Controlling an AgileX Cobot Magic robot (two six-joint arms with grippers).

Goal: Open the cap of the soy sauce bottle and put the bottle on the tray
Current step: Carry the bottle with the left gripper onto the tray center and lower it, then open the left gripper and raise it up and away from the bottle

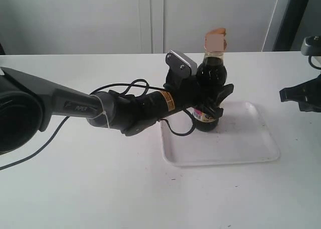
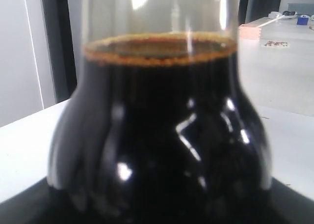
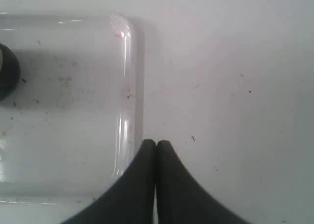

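The soy sauce bottle point(image 1: 210, 73) stands upright in the left part of the white tray point(image 1: 241, 138), its dark liquid reaching the shoulders. The orange cap point(image 1: 216, 33) sits on its neck; that spot is blurred, so I cannot tell whether the lid is up. My left gripper point(image 1: 220, 99) comes in from the left and is shut on the bottle's body, one finger on each side. In the left wrist view the bottle point(image 2: 157, 135) fills the picture. My right gripper point(image 3: 156, 144) hovers shut and empty above the table just right of the tray; it shows at the right edge point(image 1: 291, 94).
The tray lies on a white table point(image 1: 100, 179). The left arm point(image 1: 75, 106) and its cable stretch across the table's left half. A white wall stands behind. A pale box point(image 2: 255, 30) and small items lie on a far table.
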